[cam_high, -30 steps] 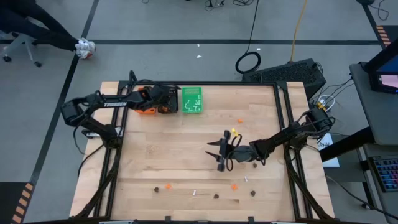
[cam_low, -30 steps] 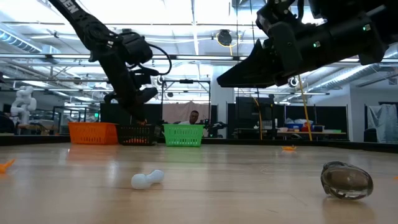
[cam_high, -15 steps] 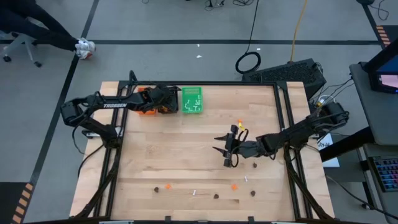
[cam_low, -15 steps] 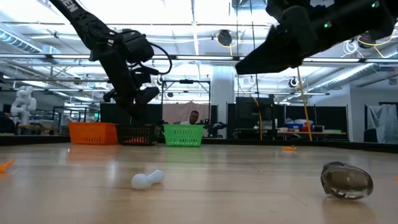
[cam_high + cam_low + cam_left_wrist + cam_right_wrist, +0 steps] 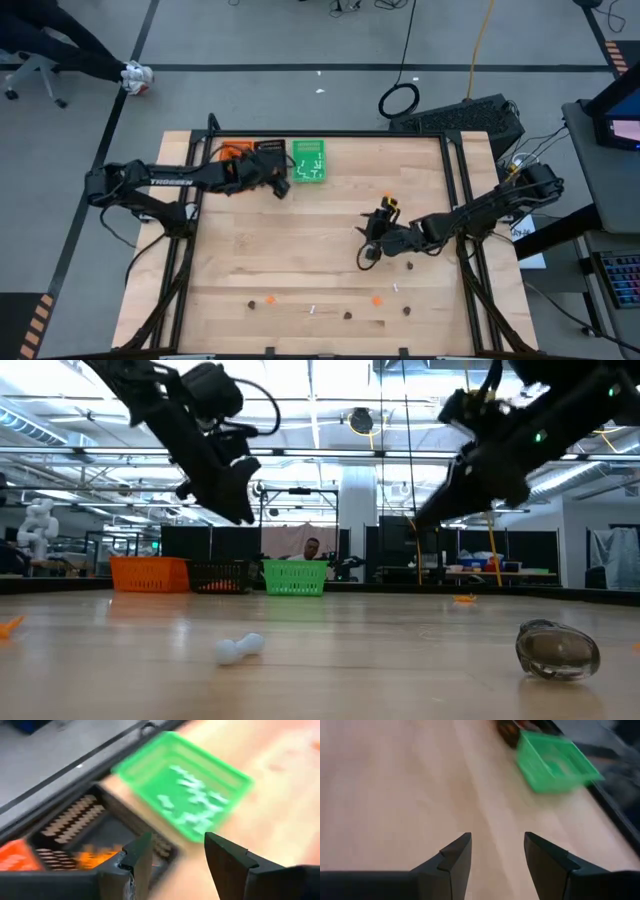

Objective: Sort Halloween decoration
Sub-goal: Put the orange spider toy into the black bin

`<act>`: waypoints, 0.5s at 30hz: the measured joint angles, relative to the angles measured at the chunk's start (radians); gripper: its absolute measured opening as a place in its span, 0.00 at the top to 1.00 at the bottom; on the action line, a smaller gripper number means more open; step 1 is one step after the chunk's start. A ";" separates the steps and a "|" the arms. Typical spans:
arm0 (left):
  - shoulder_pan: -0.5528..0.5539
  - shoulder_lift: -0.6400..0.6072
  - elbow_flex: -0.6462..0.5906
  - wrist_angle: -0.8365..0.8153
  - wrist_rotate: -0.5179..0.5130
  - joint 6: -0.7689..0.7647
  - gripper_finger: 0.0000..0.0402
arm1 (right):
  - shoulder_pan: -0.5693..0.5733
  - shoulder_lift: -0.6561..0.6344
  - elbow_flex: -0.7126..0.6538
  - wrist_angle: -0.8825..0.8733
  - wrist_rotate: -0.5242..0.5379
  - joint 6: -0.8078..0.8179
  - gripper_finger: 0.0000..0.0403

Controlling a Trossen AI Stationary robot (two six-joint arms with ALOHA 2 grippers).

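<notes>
You are hovering the empty, parted left gripper (image 5: 281, 187) beside the green tray (image 5: 307, 162), so be steering toward the near-edge trinkets.

The table (image 5: 300, 260) is pale matt wood planks. The green tray (image 5: 200, 780) at 12 o'clock looks like slotted plastic; the grippers' fingers (image 5: 455, 860) look matt black.

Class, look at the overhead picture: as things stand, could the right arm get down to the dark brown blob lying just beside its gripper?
Probably yes. The right gripper hangs open and empty above bare wood, and the dark brown blob lies in the open beside that arm, with nothing over it.
</notes>
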 joint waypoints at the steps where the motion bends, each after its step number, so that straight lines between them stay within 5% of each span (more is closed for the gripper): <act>1: -0.035 0.000 0.000 0.000 -0.001 0.000 0.56 | -0.008 0.000 0.000 -0.037 0.025 0.017 0.58; 4: -0.146 0.000 0.000 0.001 -0.007 -0.001 0.56 | -0.050 0.000 0.000 -0.115 0.032 0.060 0.58; 15: -0.518 0.006 0.000 0.135 -0.255 -0.072 0.56 | -0.245 0.000 0.000 -0.224 -0.199 0.028 0.58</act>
